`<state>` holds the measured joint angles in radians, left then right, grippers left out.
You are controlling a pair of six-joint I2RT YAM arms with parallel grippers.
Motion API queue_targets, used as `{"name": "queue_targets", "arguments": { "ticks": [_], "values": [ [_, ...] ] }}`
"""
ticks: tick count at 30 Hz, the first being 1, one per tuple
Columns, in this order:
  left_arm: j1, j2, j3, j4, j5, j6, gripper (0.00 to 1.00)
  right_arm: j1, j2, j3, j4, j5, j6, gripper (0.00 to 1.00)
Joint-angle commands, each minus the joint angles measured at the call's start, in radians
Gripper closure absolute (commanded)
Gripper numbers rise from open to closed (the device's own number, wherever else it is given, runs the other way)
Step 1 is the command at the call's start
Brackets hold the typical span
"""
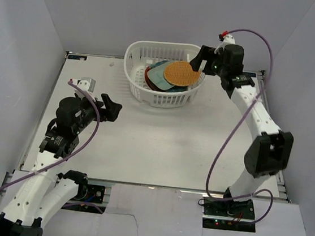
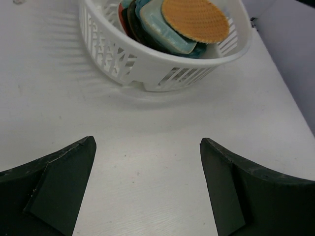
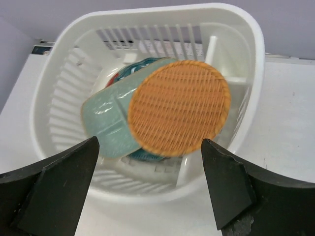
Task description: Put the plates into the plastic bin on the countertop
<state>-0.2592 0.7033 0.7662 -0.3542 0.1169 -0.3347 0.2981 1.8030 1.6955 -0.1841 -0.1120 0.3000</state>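
Observation:
The white plastic bin (image 1: 129, 75) stands at the back of the countertop (image 1: 165, 147). Inside it leans a pile of plates, with a tan woven plate (image 1: 182, 73) on top, tilted against a pale mint plate (image 1: 159, 75). Red and dark teal rims show behind them. My right gripper (image 1: 200, 63) hovers open at the bin's right rim, apart from the woven plate (image 3: 179, 108), which looks slightly blurred. The mint plate (image 3: 106, 120) lies under it. My left gripper (image 1: 111, 110) stands open and empty over the left of the countertop, short of the bin (image 2: 147, 69).
Pale grey walls close in the countertop on the left, back and right. A small grey block (image 1: 86, 83) sits on top of my left wrist, part of the arm. Purple cables loop off both arms.

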Motion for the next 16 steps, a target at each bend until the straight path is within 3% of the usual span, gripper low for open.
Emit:
{"name": "queue_targets", "arguments": {
  "ticks": [1, 4, 6, 10, 16],
  "values": [
    [-0.003, -0.019, 0.099, 0.055, 0.075, -0.032, 0.02, 0.03, -0.261, -0.22, 0.11, -0.038, -0.053, 0.1],
    [-0.003, -0.047, 0.162, 0.093, 0.108, -0.052, 0.02, 0.039, -0.604, -0.456, 0.205, -0.022, -0.035, 0.1],
    [-0.003, -0.067, 0.201, 0.112, 0.109, -0.055, 0.02, 0.041, -0.742, -0.552, 0.238, 0.014, -0.035, 0.1],
    [-0.003, -0.14, 0.235, 0.162, 0.052, -0.058, 0.02, 0.042, -1.072, -0.797, 0.311, 0.207, -0.019, 0.1],
    [-0.002, -0.176, 0.205, 0.198, 0.013, -0.11, 0.02, 0.041, -1.188, -0.873, 0.353, 0.265, -0.024, 0.1]
  ]
}}
